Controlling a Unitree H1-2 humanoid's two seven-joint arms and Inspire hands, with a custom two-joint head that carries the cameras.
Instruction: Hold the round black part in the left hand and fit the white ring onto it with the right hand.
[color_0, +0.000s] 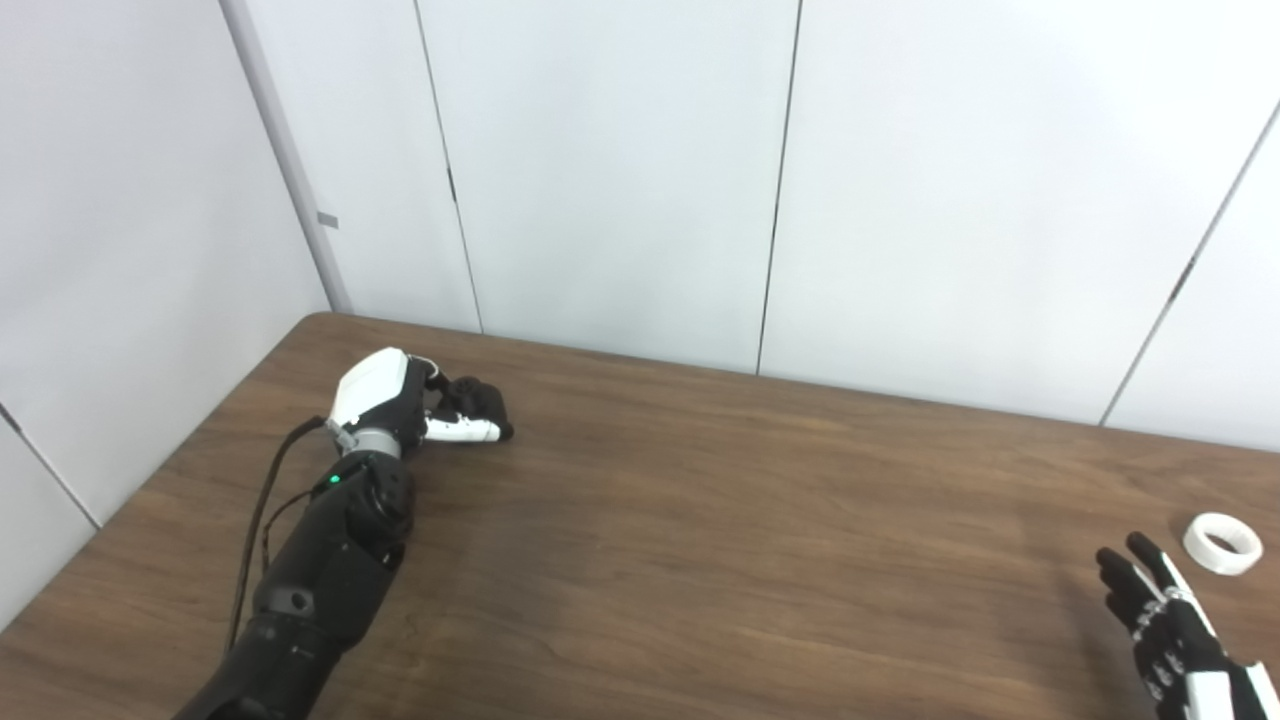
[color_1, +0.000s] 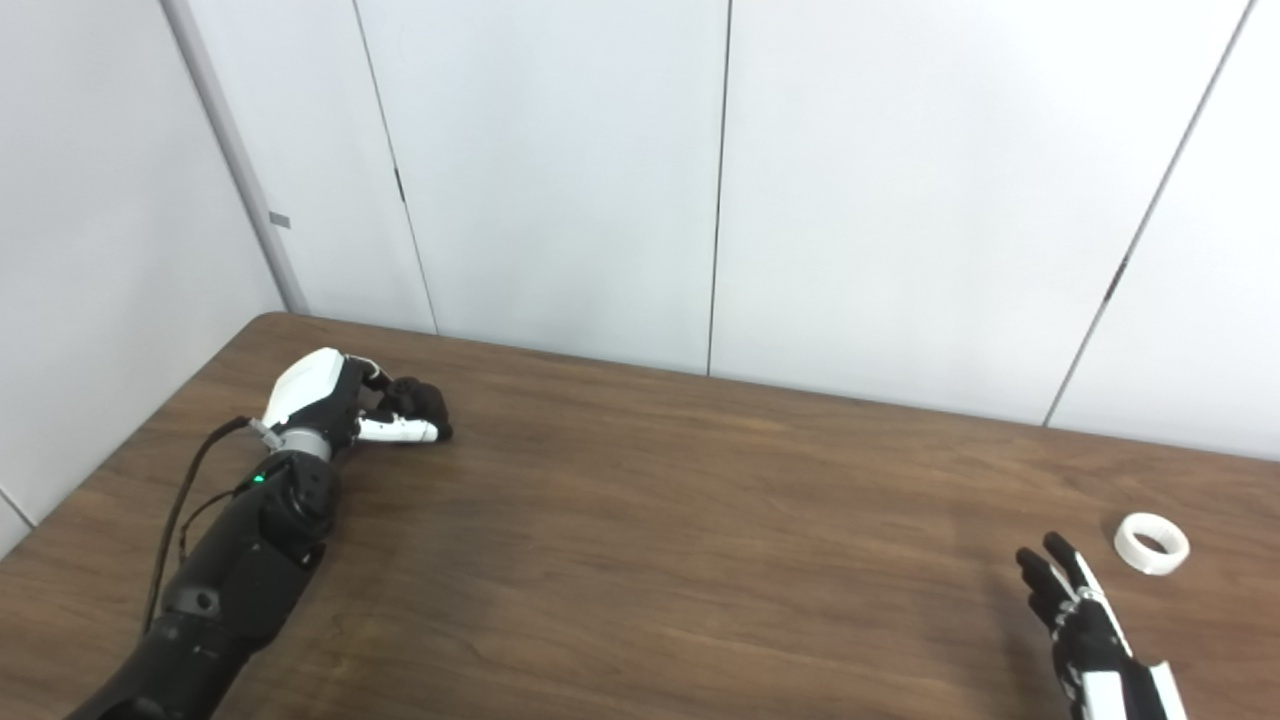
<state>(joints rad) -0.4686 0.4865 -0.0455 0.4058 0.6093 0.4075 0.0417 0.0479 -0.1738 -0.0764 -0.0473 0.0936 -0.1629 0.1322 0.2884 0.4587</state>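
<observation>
2 hands work over a brown surface (color_0: 700, 520). The left hand (color_0: 400, 400), at the far left, has its fingers curled around the black part (color_0: 478, 398), low over the surface. The right hand (color_0: 1165, 620), near right, is empty with fingers spread, just beside the white ring (color_0: 1222, 543), which lies flat on the surface, untouched.

left robot hand (color_1: 345, 405): curled around round black part (color_1: 418, 400) | right robot hand (color_1: 1085, 625): fingers spread, near white ring (color_1: 1152, 543) | surface (color_1: 650, 520): brown wood
</observation>
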